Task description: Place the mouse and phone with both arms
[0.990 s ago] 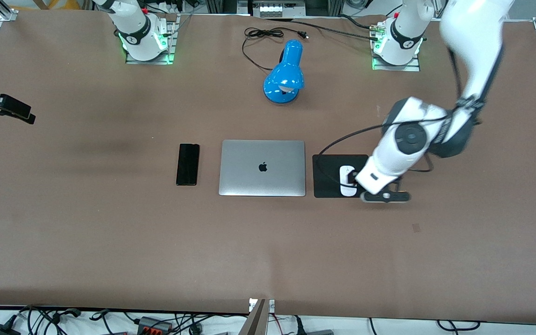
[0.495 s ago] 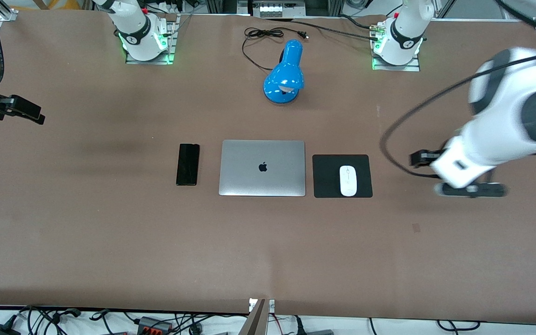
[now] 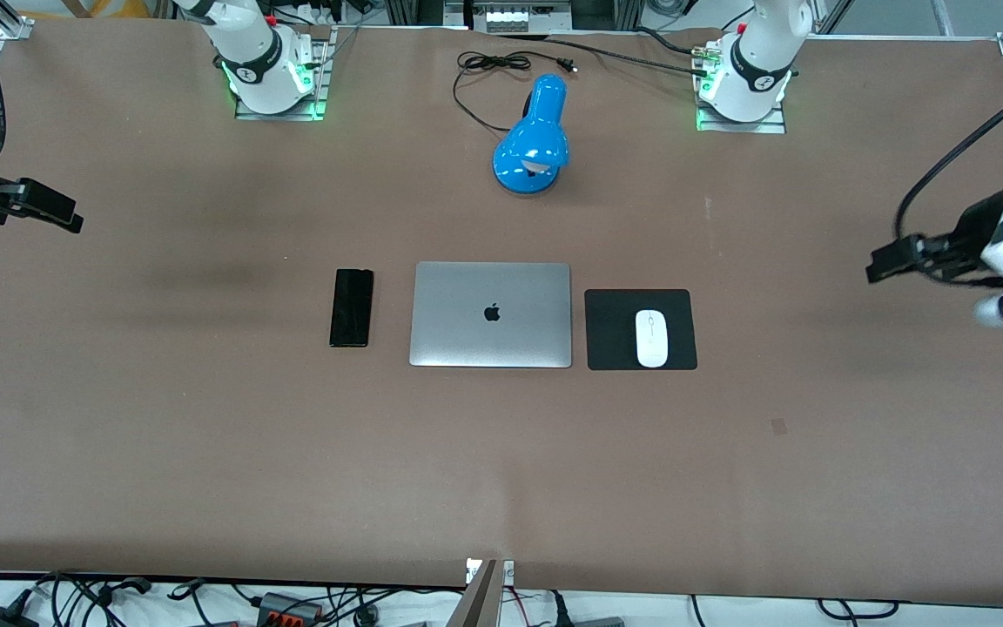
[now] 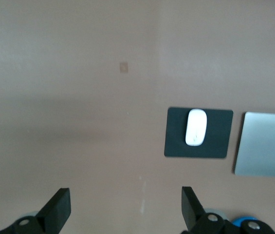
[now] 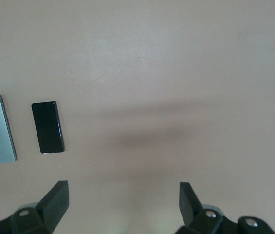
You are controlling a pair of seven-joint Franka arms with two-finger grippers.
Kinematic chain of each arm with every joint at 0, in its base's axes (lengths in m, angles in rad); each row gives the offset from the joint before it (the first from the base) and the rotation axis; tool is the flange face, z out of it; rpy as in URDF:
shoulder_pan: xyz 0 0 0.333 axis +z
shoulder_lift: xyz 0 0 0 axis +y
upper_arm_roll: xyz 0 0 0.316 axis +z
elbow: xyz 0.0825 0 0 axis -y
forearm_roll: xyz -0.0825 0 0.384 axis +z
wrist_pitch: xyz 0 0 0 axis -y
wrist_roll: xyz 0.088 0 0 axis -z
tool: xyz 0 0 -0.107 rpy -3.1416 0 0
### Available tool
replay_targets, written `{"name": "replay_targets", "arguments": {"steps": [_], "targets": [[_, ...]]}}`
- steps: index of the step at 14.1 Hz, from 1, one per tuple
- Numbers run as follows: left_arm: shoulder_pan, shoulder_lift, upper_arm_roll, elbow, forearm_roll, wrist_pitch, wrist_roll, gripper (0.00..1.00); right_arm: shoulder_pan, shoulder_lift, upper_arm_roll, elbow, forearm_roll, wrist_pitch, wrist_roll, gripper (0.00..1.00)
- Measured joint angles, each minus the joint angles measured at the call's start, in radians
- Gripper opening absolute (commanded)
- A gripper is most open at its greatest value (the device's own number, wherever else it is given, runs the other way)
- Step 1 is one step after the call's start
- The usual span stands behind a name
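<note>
The white mouse lies on a square black mouse pad, beside the silver laptop at the left arm's end; it also shows in the left wrist view. The black phone lies flat on the table beside the laptop toward the right arm's end, and shows in the right wrist view. My left gripper is open and empty, up over the table's left-arm end, apart from the mouse. My right gripper is open and empty over the table's right-arm end, apart from the phone.
A closed silver laptop lies between the phone and the mouse pad. A blue desk lamp with a black cord lies farther from the front camera. The two arm bases stand at the table's back edge.
My left gripper has let go of the mouse on the pad, and the arm has swung away toward the left arm's end of the table. The right gripper has shifted slightly.
</note>
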Motion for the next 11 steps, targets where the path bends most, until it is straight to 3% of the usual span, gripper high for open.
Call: {"name": "replay_targets", "arguments": {"steps": [2, 3, 6, 11], "targets": [[-0.103, -0.080, 0.154, -0.108, -0.018, 0.039, 0.066, 1.00, 0.000, 0.000, 0.000, 0.000, 0.000, 0.000, 0.001, 1.00], [-0.125, -0.123, 0.184, -0.173, -0.018, 0.099, 0.082, 1.00, 0.000, 0.000, 0.000, 0.000, 0.000, 0.000, 0.001, 1.00], [-0.141, -0.232, 0.202, -0.347, -0.018, 0.238, 0.085, 1.00, 0.000, 0.000, 0.000, 0.000, 0.000, 0.000, 0.002, 1.00], [-0.143, -0.250, 0.210, -0.377, -0.018, 0.206, 0.083, 1.00, 0.000, 0.000, 0.000, 0.000, 0.000, -0.001, 0.002, 1.00]]}}
